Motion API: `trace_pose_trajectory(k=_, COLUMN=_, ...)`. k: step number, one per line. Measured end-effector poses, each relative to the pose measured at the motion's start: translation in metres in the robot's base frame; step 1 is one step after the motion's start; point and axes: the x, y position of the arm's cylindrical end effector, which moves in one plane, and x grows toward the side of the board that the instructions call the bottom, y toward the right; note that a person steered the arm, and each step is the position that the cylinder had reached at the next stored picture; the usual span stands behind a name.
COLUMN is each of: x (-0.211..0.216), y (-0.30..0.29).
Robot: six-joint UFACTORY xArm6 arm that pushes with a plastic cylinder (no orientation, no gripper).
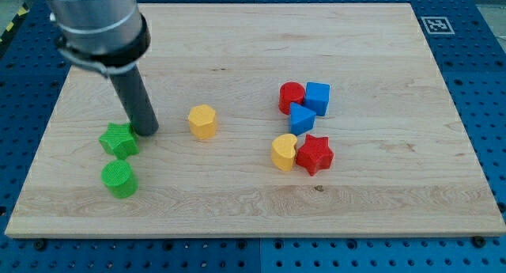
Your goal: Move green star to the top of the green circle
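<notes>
The green star [118,139] lies at the view's left on the wooden board [237,202]. The green circle [119,179] stands just below it, a small gap between them. My tip [147,131] rests on the board right beside the star's upper right edge, touching or nearly touching it. The dark rod rises from there up to the arm's grey body at the view's top left.
A yellow hexagon block [202,121] sits right of my tip. Further right is a cluster: a red block [291,96], a blue cube [318,97], a blue triangle [300,118], a yellow heart [284,152] and a red star [315,154].
</notes>
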Motion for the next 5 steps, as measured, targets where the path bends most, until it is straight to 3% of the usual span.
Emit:
trace_pose_trajectory(k=1, x=-0.050, y=-0.016)
trace_pose_trajectory(k=2, x=-0.053, y=-0.053)
trace_pose_trajectory(k=4, x=-0.046, y=-0.055)
trace_pose_trajectory(k=5, x=-0.022, y=-0.054)
